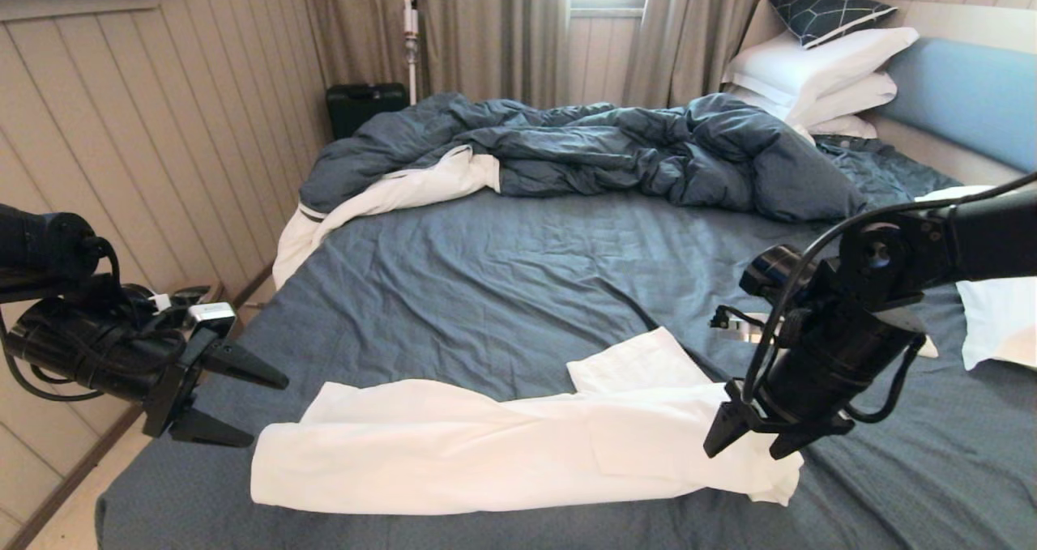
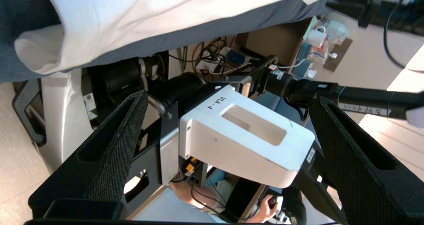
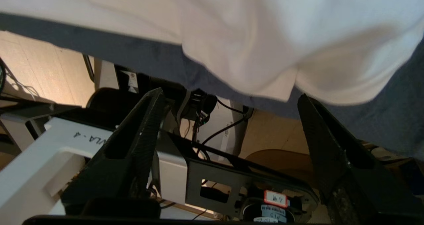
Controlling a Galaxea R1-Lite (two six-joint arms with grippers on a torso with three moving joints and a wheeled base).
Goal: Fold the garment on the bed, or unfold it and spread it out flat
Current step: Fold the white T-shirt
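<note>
The garment (image 1: pixel 518 445), a white T-shirt, lies as a long folded strip along the front edge of the bed (image 1: pixel 502 291); its chest print is hidden. My left gripper (image 1: pixel 259 408) hovers open just off the strip's left end, holding nothing. In the left wrist view the gripper (image 2: pixel 228 95) faces the robot's body, with the garment (image 2: pixel 132 16) on the bed edge beyond. My right gripper (image 1: pixel 752 449) is open over the strip's right end. In the right wrist view the gripper (image 3: pixel 230 94) is empty, and the garment (image 3: pixel 232 36) hangs just past the fingertips.
A rumpled dark-blue duvet (image 1: pixel 583 145) fills the far half of the bed. White pillows (image 1: pixel 818 72) are stacked by the light-blue headboard (image 1: pixel 964 96), and another pillow (image 1: pixel 1000 315) lies at the right. A panelled wall runs close along the left side.
</note>
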